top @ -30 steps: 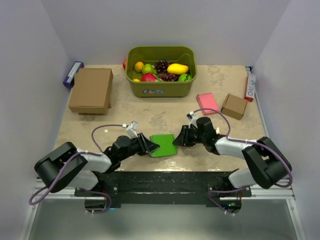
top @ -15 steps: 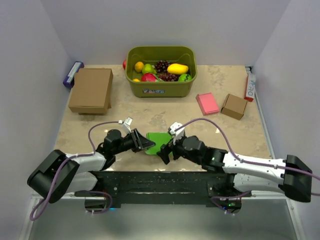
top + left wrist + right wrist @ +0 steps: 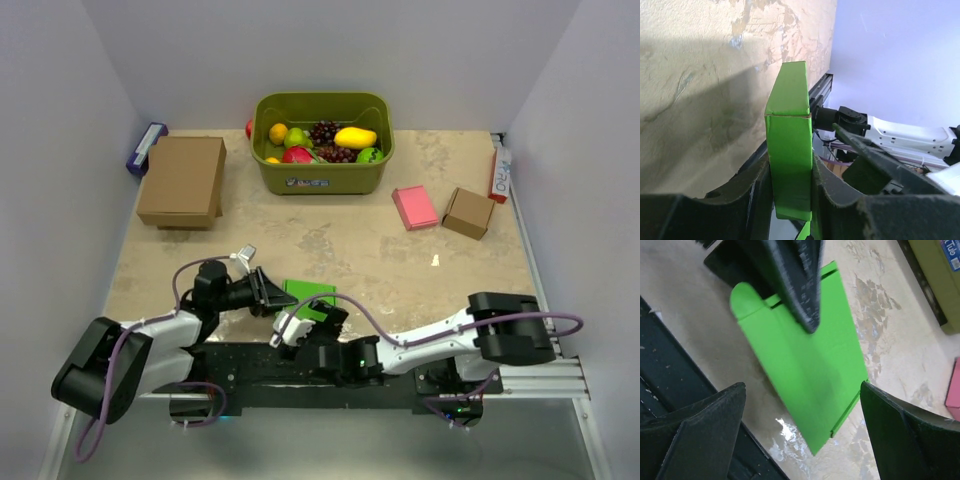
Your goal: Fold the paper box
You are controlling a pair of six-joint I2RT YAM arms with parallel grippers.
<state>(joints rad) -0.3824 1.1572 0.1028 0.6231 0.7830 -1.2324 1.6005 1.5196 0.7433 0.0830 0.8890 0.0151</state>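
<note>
Swinging across from the right, the right arm is now lying low along the near edge, where a second ago it was up at the box's right side. Its right claw (image 3: pixel 312 322) is gaping wide, holding nothing. From its own wrist camera I'm seeing both fingers (image 3: pixel 695 425) spread far apart, with the bright green flat paper box (image 3: pixel 805 370) lying between and beyond them.

I'm watching the left claw (image 3: pixel 275 300) pinching the box (image 3: pixel 310 298) at its left end, narrow and clamped on the card. The left wrist view is showing the green card (image 3: pixel 789 160) edge-on, squeezed between the two black fingers (image 3: pixel 752 200). A rounded tab is sticking out beside that grip.

The box is sitting at the near middle of the beige marbled surface (image 3: pixel 400 270), just ahead of the black rail. I can't tell whether it is resting on the surface or hanging lifted. Well beyond it, the olive green plastic tub (image 3: pixel 322 178) of toy fruit is standing at the far edge.
</note>
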